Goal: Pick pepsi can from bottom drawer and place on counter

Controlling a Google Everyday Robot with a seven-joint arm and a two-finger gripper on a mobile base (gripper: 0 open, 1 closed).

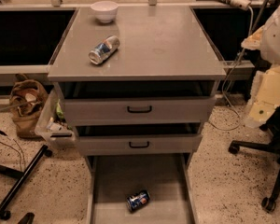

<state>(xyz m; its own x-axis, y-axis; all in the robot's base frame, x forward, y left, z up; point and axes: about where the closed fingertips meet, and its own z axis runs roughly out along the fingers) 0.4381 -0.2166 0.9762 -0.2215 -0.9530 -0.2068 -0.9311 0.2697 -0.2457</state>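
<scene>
The pepsi can (138, 200), dark blue with a round logo, lies on its side on the floor of the open bottom drawer (112, 181), near the front and slightly right of the middle. The counter (158, 41) is the grey top of the drawer cabinet. My gripper is in view. A white rounded bulk (277, 29) shows at the right edge, and open fingers show on it.
A paler silver-white can (104, 50) lies on its side on the counter's left part. A white bowl (105, 10) stands at the back left. Two upper drawers with black handles (139, 109) are slightly open. An office chair base (266, 171) stands right, a brown bag (25, 106) left.
</scene>
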